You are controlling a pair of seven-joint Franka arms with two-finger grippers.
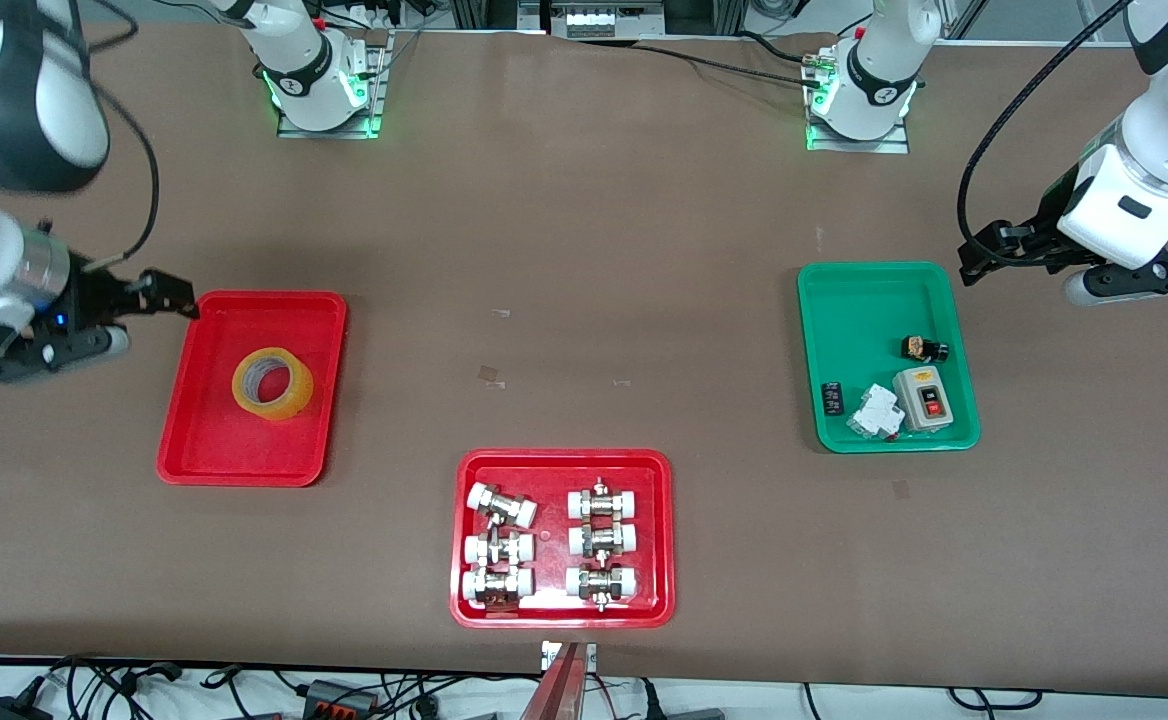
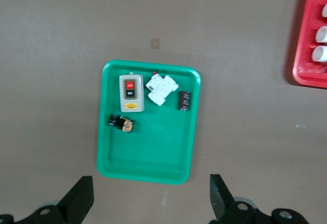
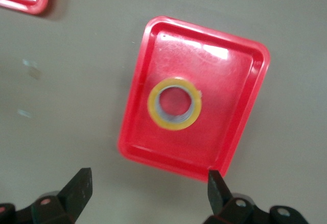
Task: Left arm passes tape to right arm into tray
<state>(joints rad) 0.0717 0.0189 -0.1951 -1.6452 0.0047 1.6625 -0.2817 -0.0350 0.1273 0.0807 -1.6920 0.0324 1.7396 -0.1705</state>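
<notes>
The tape [image 1: 296, 396], a translucent yellow roll with a white core, lies flat in the middle of the plain red tray [image 1: 234, 450] at the right arm's end of the table. It also shows in the right wrist view [image 3: 174, 125], lying in that tray [image 3: 219, 76]. My right gripper [image 1: 176, 297] is open and empty, over the table just beside the tray's rim; its own view [image 3: 148, 193] shows the jaws wide apart. My left gripper [image 1: 979, 262] is open and empty over the table beside the green tray, with bare table between its fingers in its own view [image 2: 152, 198].
A green tray [image 1: 864, 310] with a switch box and small electrical parts lies at the left arm's end, also in the left wrist view [image 2: 153, 155]. A red tray [image 1: 564, 456] of white-capped metal fittings lies nearest the front camera, mid-table.
</notes>
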